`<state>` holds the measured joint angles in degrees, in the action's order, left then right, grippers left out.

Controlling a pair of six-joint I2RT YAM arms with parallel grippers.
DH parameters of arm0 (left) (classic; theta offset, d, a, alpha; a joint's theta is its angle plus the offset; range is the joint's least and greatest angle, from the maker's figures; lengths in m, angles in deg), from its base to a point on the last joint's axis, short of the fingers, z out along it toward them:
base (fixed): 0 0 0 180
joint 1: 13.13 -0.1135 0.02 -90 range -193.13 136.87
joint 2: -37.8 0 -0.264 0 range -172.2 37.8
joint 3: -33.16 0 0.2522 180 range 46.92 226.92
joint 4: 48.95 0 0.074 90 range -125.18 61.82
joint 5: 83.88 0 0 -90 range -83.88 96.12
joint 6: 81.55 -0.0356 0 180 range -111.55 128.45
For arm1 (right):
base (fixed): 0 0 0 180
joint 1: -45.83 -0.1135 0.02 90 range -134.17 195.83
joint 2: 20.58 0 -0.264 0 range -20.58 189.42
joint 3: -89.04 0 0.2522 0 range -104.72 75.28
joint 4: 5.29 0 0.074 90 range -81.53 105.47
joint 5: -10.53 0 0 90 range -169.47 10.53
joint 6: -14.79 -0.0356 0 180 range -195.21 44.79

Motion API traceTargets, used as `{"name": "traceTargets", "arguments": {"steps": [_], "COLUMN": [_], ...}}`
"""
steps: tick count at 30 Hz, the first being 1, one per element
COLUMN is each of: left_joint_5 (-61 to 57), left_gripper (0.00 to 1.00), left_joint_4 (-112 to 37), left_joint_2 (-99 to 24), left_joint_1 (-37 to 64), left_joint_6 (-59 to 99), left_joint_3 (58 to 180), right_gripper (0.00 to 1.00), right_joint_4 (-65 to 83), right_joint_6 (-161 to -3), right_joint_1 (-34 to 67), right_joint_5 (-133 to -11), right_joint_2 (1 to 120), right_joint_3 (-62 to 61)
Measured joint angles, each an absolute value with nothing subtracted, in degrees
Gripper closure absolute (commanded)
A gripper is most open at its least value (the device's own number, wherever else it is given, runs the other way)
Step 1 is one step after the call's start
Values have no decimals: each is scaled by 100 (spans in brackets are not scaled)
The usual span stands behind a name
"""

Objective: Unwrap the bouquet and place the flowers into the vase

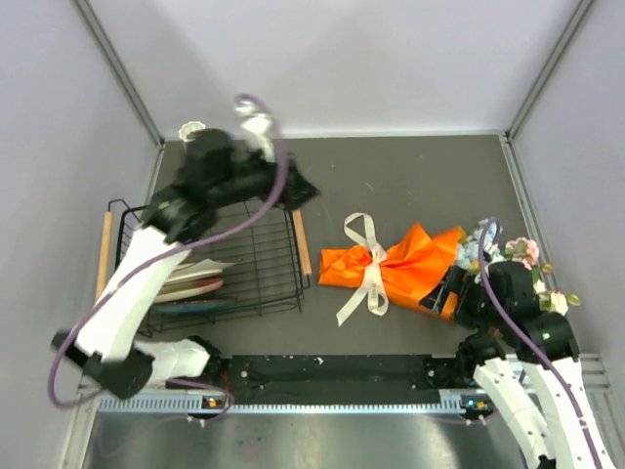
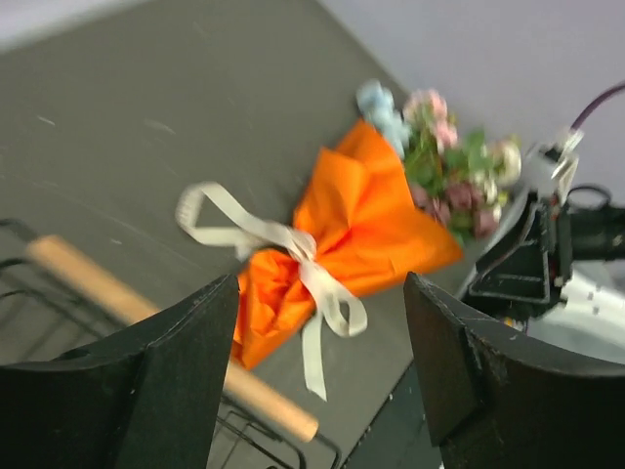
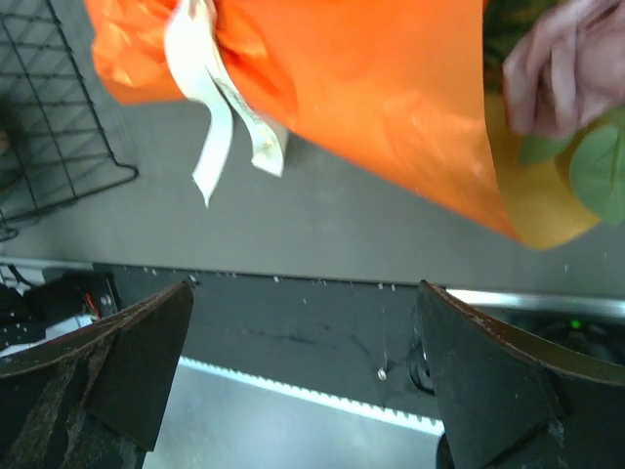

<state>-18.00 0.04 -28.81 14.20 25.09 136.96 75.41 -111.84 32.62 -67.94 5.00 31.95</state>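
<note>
The bouquet lies on its side on the dark table, its orange paper wrap tied with a cream ribbon bow. The flowers stick out of its right end, pink, cream and pale blue. My right gripper sits low by the wrap's wide end, open; in the right wrist view the wrap hangs just above the empty gripper. My left gripper is raised over the rack's far right corner, open and empty, facing the bouquet. The vase's white scalloped rim peeks out behind the left arm.
A black wire dish rack with wooden handles stands at the left and holds a few plates. The arms' base rail runs along the near edge. Grey walls close in the table on three sides.
</note>
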Motion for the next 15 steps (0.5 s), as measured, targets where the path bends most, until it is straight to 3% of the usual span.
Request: {"name": "traceTargets", "arguments": {"steps": [4,15], "left_joint_5": [-1374,163], "left_gripper": [64,57], "left_joint_4": [146,541], "left_joint_2": [-4240,-7915], "left_joint_1": [2629,4189], "left_joint_6": [2238,1727], "left_joint_3": [13735,16129], "right_gripper": [1,1], "right_joint_4": [7810,6815], "right_joint_6": [-11391,-12132], "right_joint_1": [3260,3262], "right_joint_5": [-6656,-6949], "right_joint_2": [-62,-84], "right_joint_3": [3673,4545]}}
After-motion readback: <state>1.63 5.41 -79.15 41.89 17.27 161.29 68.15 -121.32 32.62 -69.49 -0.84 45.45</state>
